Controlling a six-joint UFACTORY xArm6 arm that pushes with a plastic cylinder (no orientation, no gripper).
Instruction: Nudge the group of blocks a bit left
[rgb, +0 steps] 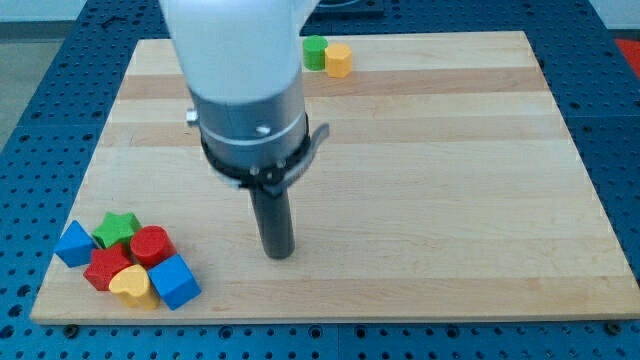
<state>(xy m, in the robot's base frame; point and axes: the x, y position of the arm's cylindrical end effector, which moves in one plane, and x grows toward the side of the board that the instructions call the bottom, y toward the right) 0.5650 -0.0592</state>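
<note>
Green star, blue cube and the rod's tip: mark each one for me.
green star (118, 229), camera view, centre of its top face.
blue cube (174, 281), camera view, middle of its top face.
my tip (279, 254), camera view, the rod's very end, right of the group.

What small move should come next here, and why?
Probably slide my tip toward the view's bottom left, up to the blue cube. It stands apart from the cluster, on its right, so it must first close that gap on the group's right side before a leftward push can begin.
</note>
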